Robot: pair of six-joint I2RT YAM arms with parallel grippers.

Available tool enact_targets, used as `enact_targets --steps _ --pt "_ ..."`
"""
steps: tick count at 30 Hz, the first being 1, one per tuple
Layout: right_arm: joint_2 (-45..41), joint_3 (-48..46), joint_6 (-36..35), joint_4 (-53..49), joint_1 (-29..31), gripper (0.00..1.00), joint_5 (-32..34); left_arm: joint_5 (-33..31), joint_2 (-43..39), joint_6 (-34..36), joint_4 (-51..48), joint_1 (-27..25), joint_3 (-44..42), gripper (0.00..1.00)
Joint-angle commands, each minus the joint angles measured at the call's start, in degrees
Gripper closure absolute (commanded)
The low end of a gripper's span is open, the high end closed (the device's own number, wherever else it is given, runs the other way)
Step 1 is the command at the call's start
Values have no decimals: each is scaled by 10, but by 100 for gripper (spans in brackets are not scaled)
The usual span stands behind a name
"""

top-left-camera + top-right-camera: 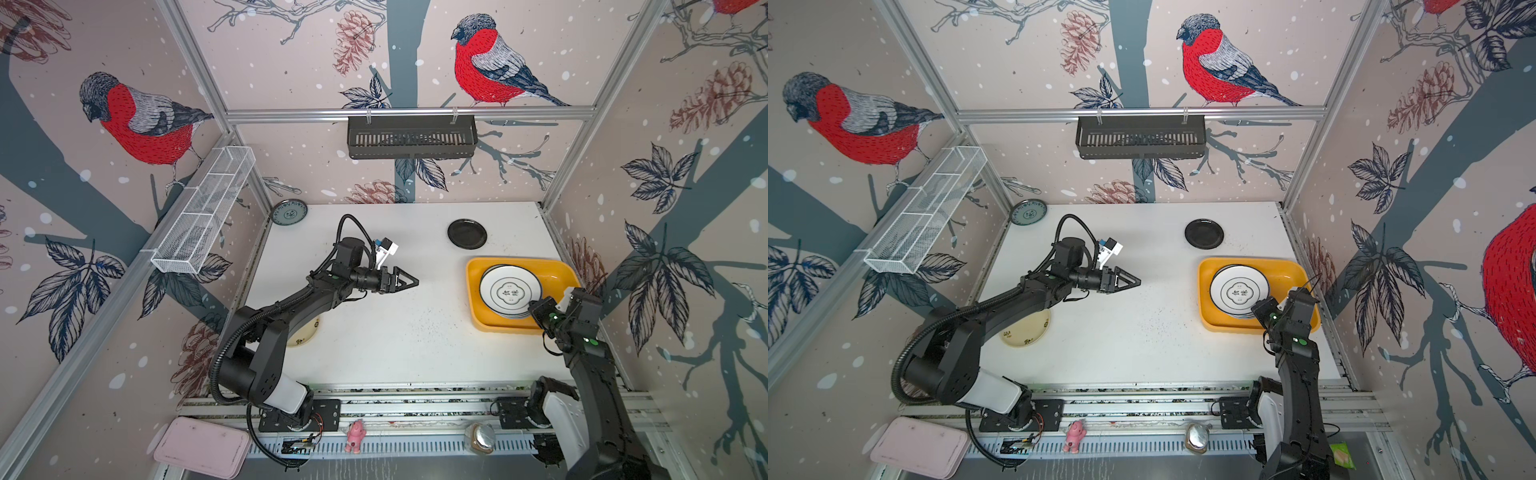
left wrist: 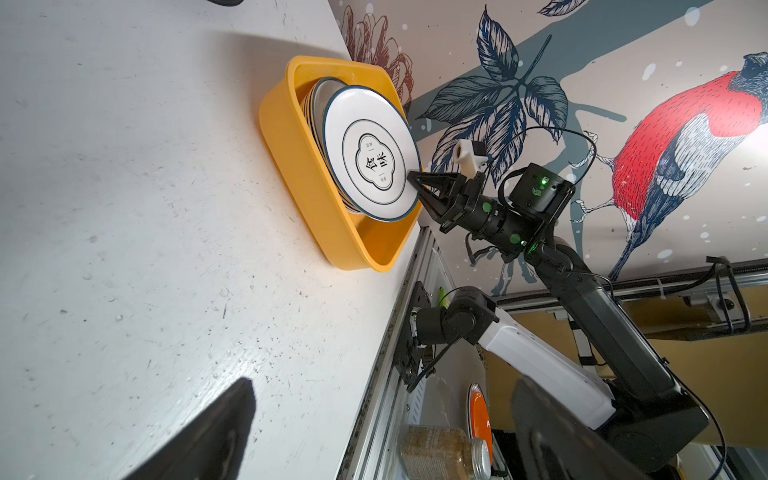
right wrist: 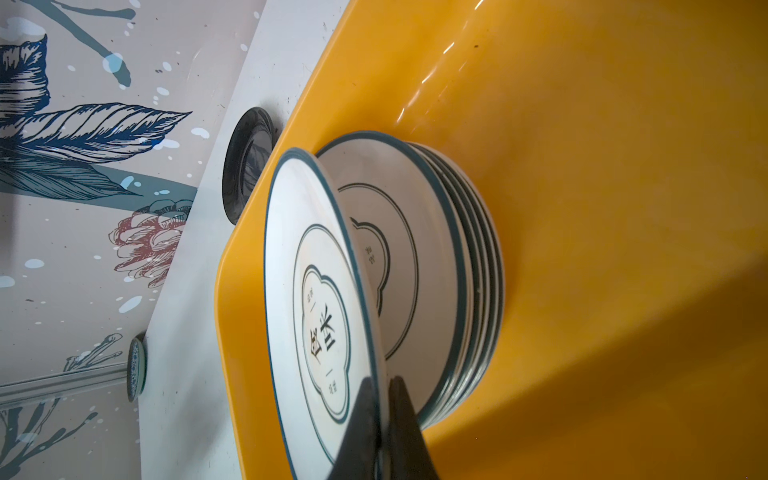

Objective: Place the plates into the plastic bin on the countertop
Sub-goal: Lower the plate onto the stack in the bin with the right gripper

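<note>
cream plate point(image 1: 1027, 332): front-left of the counter point(image 1: 395, 332), partly under the left arm; not binned.
right gripper point(image 3: 382, 380): jaws pinched together on the near rim of the top white plate, reaching in over the bin's near-right corner.
held plate point(image 3: 316, 291): inside the bin's outline, tilted. The gripped edge is raised off the stack and the far edge is down at or near it (contact too tight to call).
stack point(image 3: 457, 270): several white dark-rimmed plates, nested flat on the bin floor, directly under the held plate.
bin point(image 1: 473, 299): yellow, right side of the counter, long axis running L-R in both top views; floor right of the stack is bare.
left gripper point(image 1: 411, 282): mid-counter, fingers spread wide w/ nothing btwn them, pointing toward the bin but well apart from it.
black plate point(image 1: 467, 234): flat on the counter just behind the bin's far-left corner; nearer the right arm.
grey-teal plate point(image 1: 289, 212): far-left corner against the wall; flat or propped, can't tell. Nearer the left arm.
key relation: held plate sits straight above the stack, so the move is prob. down, not sideways.
step (judged): lower the gripped edge, then let go; 3 plates left outside.
</note>
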Motion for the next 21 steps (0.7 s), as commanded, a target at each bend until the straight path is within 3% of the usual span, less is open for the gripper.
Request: enact_targets --steps 1,16,21 --pt "9 -4 -6 54 -5 97 -22 6 -4 10 1 0 6 4" --pt "93 4 -21 84 -24 93 -24 -5 -14 25 -19 0 11 4" --pt "119 12 -32 70 -23 86 -23 -9 -13 28 -25 0 13 4"
